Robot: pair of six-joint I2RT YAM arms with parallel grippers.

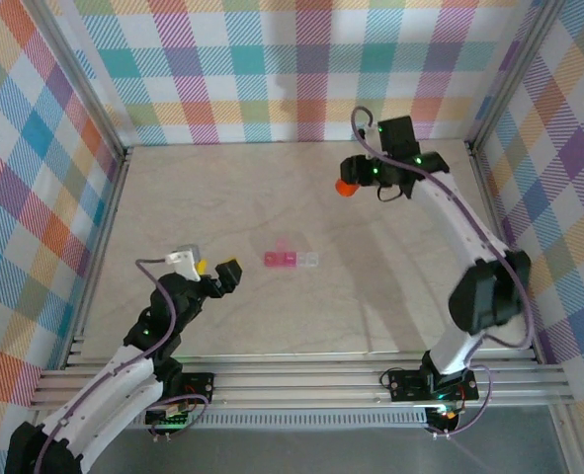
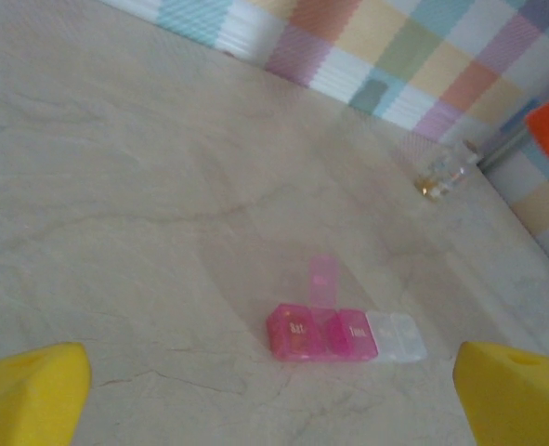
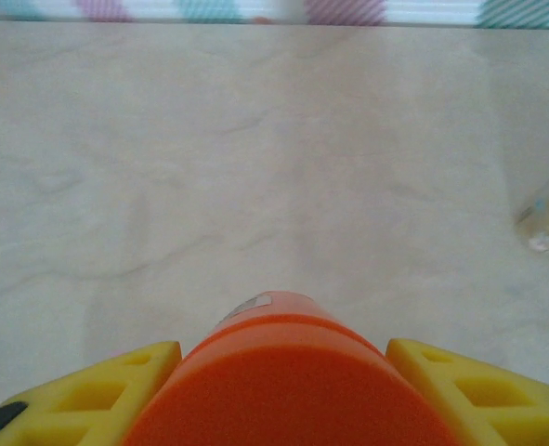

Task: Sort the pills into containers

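Observation:
The pink pill box (image 1: 292, 259) with its clear end lies flat mid-table; in the left wrist view the pill box (image 2: 346, 335) has one lid standing up. My left gripper (image 1: 227, 272) hovers just left of it, open, and its yellow fingers (image 2: 28, 390) frame the box from a distance with nothing between them. At the far right my right gripper (image 1: 351, 181) is shut on an orange bottle (image 1: 346, 187). In the right wrist view the orange bottle (image 3: 288, 372) sits between the yellow fingers (image 3: 107, 395), above the table. The pills are out of view.
A small clear object (image 2: 446, 174) lies on the table near the far right wall and also appears as the clear object (image 3: 548, 223) in the right wrist view. Plaid walls (image 1: 272, 69) and metal frame posts enclose the beige table (image 1: 222, 197).

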